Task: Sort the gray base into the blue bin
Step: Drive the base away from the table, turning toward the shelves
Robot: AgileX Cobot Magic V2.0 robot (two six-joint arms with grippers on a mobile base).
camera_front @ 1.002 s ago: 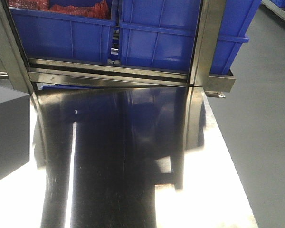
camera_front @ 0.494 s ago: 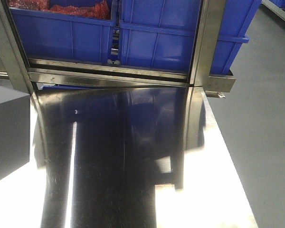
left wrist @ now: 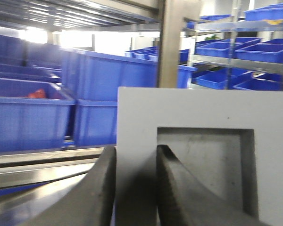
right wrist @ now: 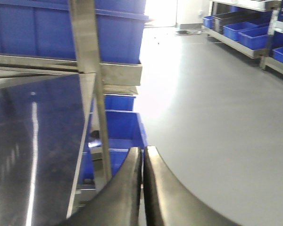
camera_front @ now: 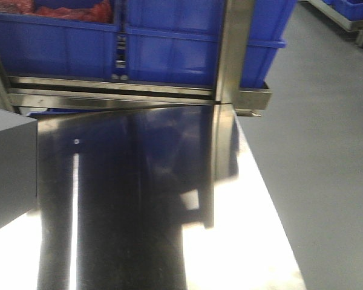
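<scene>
The gray base [left wrist: 203,108], a matte gray block with a square recess, fills the lower right of the left wrist view. My left gripper [left wrist: 136,149] is shut on its left rim, one finger [left wrist: 101,188] outside and the other inside the recess. Two alike blue bins [camera_front: 54,45] [camera_front: 169,48] stand side by side on the shelf behind the steel table; the left one holds red things [camera_front: 72,11]. I cannot tell which is the blue bin of the task. My right gripper [right wrist: 142,150] is shut on nothing, off the table's right edge.
The shiny steel table [camera_front: 139,211] runs up to the shelf rail [camera_front: 109,90]. A steel post [camera_front: 233,48] stands at the back right. Gray floor [camera_front: 320,151] lies to the right. A flat gray face [camera_front: 6,169] covers the front view's left edge. Lower blue bins [right wrist: 118,132] sit on the shelf's lower tier.
In the front view the shelf, bins and post have slid left and slightly up. The gray face at the left edge has kept its place in the frame.
</scene>
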